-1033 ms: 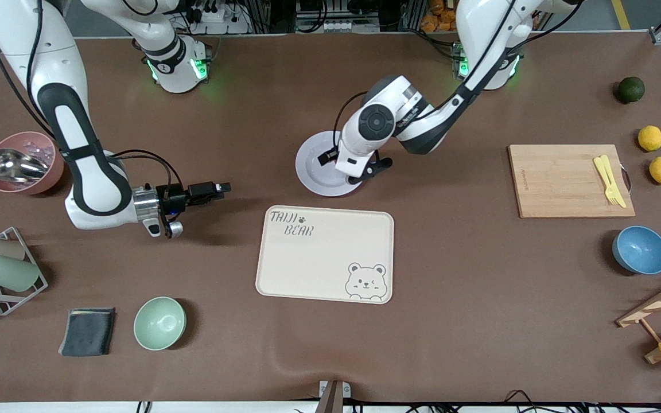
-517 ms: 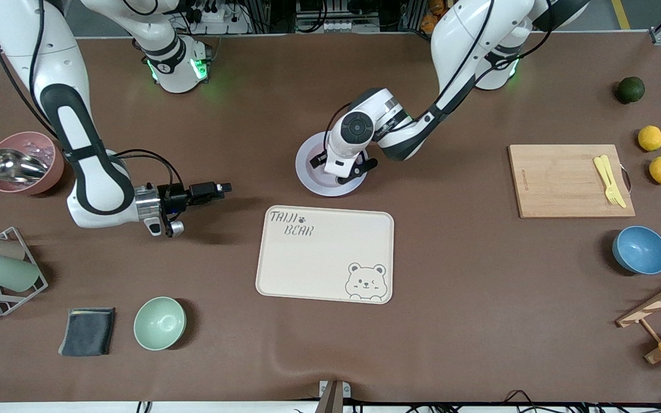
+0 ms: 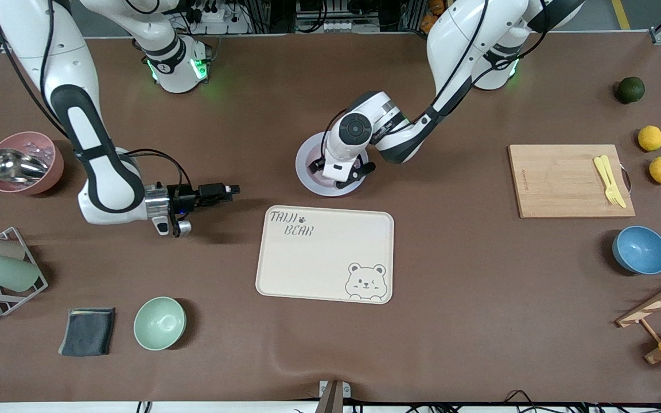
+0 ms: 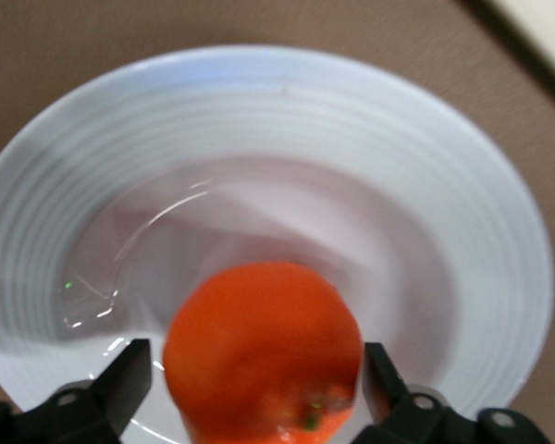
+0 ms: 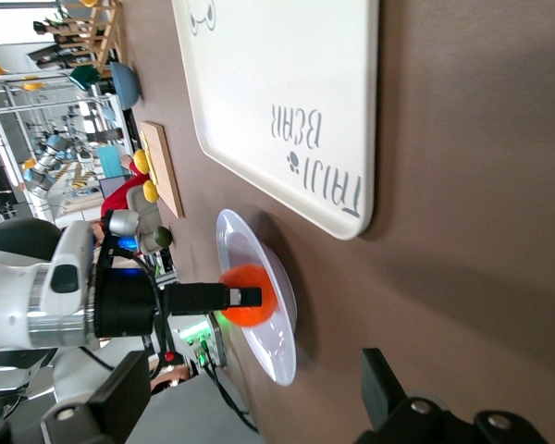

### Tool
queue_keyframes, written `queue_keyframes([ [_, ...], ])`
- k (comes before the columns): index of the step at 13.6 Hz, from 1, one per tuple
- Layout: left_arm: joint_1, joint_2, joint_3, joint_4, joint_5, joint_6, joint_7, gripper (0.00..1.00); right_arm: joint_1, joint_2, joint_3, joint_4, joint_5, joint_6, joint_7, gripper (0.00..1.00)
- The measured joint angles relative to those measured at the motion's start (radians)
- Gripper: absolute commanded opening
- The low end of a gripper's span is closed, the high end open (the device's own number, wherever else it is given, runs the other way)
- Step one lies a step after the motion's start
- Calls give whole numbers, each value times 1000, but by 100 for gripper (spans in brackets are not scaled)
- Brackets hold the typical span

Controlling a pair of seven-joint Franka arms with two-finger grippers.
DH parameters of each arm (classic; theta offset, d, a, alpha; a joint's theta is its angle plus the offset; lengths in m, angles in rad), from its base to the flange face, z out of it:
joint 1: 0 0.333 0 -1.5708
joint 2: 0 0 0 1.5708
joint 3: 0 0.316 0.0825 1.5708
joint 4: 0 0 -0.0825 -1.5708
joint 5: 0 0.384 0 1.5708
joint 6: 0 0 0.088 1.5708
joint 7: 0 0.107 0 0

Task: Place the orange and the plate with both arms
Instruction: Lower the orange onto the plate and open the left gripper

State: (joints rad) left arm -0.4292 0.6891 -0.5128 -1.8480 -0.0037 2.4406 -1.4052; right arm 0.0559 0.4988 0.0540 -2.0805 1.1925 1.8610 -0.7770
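Observation:
The pale plate (image 3: 306,172) sits on the table just farther from the front camera than the cream tray. My left gripper (image 3: 339,174) is down over it. In the left wrist view the orange (image 4: 262,347) lies in the plate's well (image 4: 259,111) between my left gripper's (image 4: 256,381) open fingers, with a thin gap at one finger (image 4: 129,375). The front view hides the orange under the hand. My right gripper (image 3: 230,189) is open and empty, low over the table beside the tray, pointing toward the plate. The right wrist view shows the plate (image 5: 279,363) edge-on with the orange (image 5: 247,314) in it.
The cream bear tray (image 3: 325,255) lies nearer the front camera than the plate. A pink bowl with a metal scoop (image 3: 20,163), a cup rack (image 3: 0,269), a dark cloth (image 3: 88,331) and a green bowl (image 3: 159,323) are at the right arm's end. A cutting board (image 3: 560,180), lemons (image 3: 650,137), a blue bowl (image 3: 640,250) are at the left arm's end.
My left gripper has moved toward the middle of the plate and come down over it. My right gripper has shifted a little toward the tray.

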Motion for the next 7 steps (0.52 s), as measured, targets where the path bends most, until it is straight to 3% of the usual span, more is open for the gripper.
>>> queue_keyframes([
  [3,5,-13,3,22,0,-11,-10,100,71,3,2,-38,86,58,-38,98],
  [7,41,-129,5,46,1,-121,-14,100,101,5,2,-48,108,76,-38,94],
])
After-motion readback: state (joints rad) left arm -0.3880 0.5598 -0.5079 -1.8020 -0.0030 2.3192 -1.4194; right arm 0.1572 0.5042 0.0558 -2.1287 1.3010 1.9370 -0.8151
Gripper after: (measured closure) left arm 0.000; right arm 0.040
